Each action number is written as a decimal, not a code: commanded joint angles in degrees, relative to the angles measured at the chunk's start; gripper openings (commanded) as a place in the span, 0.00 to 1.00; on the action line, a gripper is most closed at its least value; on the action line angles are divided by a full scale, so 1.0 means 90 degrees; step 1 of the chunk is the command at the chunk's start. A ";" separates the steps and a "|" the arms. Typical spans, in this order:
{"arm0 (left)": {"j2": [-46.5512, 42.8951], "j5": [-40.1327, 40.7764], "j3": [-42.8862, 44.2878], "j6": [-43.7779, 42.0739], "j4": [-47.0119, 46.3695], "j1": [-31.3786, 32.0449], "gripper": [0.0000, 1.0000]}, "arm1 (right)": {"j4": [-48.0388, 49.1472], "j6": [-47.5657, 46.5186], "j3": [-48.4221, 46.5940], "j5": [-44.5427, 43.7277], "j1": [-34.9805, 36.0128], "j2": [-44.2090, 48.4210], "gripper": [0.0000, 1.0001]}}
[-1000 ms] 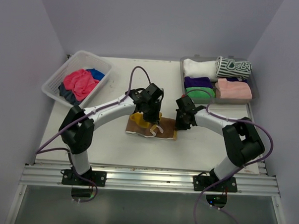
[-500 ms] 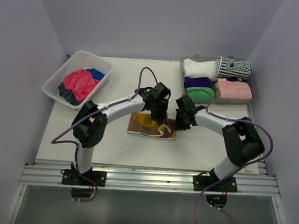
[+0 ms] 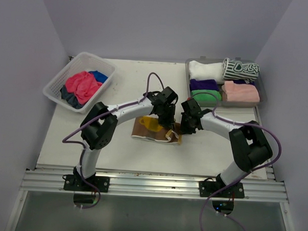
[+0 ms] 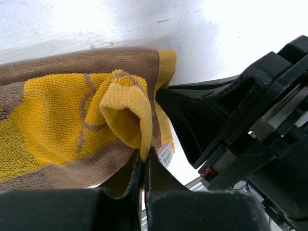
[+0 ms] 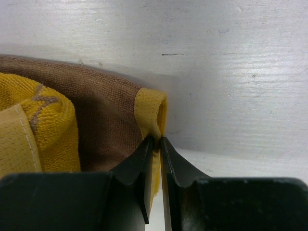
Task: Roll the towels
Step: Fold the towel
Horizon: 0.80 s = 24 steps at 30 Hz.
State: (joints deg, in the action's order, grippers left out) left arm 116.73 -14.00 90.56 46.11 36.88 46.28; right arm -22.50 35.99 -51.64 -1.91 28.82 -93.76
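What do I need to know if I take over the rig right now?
Left gripper: shut on a folded-over edge of the yellow-and-brown towel, which lies between the arms.
Right gripper: shut on that towel's yellow hem at its right end.
Done: rolled towels lie in the grey tray.
To do: finish rolling this one. Unrolled towels wait in the white basket.

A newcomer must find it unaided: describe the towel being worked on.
On the white table, between the white lattice plastic basket at far left and the shallow grey plastic tray at far right, look to the middle near the arms. There lies the yellow-and-brown cloth towel, pinched by the left claw and right claw. It alone lies on bare tabletop; the other towels sit in those containers.
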 commanded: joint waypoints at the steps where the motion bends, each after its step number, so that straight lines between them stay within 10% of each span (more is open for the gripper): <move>1: 0.0067 -0.0251 0.0347 0.0180 -0.0270 0.0072 0.00 | 0.0088 0.0083 0.0024 0.0115 0.0021 -0.0022 0.15; 7: 0.0360 -0.0310 0.0445 0.0199 -0.0212 0.0072 0.01 | 0.0049 0.0093 0.0054 0.0066 0.0011 0.0075 0.15; 12: 0.0283 -0.0290 0.0445 0.0170 -0.0085 0.0072 0.38 | -0.0195 0.0093 0.0073 -0.0090 0.0011 0.0358 0.19; 24: -0.1572 0.0159 -0.0324 -0.0113 0.0170 -0.0152 0.40 | -0.1230 0.0044 0.0005 -0.0930 0.0030 0.1989 0.26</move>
State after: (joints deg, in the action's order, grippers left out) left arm 110.50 -13.80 90.35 46.70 38.26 46.24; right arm -30.48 36.05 -50.96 -7.77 28.86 -78.74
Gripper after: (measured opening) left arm 0.402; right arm 0.248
